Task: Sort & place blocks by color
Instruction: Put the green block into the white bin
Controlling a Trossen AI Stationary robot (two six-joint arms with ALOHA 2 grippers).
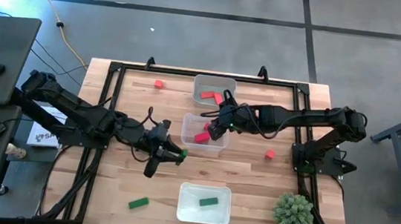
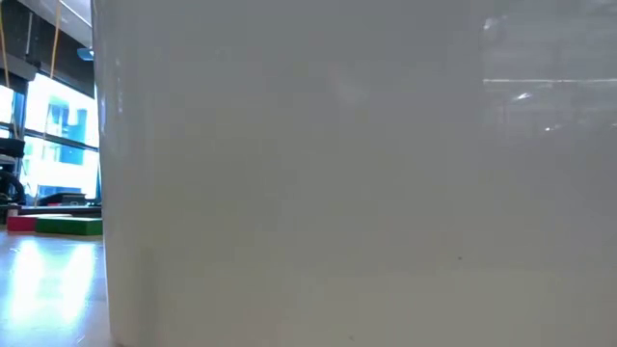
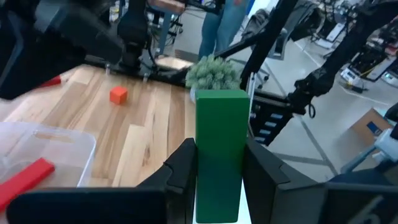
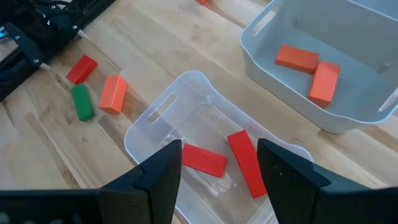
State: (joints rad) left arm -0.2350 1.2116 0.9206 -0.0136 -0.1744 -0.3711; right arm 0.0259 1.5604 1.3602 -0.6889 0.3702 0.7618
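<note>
You're partway through. Your left gripper (image 3: pixel 217 171) pinches a green bar (image 3: pixel 219 149) beside the clear middle tray (image 1: pixel 221 145), which holds two red bars (image 4: pixel 227 160). Your right gripper (image 4: pixel 217 163) hovers spread and empty above that tray. Several blocks remain loose on the bench (image 1: pixel 253 177) around it.

The right end effector (image 4: pixel 219 163) hangs with fingers apart over a clear tray (image 4: pixel 163 118) holding 2 red bars (image 4: pixel 247 163). Beyond it, a grey-blue tray (image 4: pixel 273 65) holds 2 orange bars (image 4: pixel 297 58). Off to one side on the bench (image 4: pixel 149 56) lie a red block (image 4: pixel 81 68), an orange block (image 4: pixel 112 93) and a green block (image 4: pixel 81 102).
</note>
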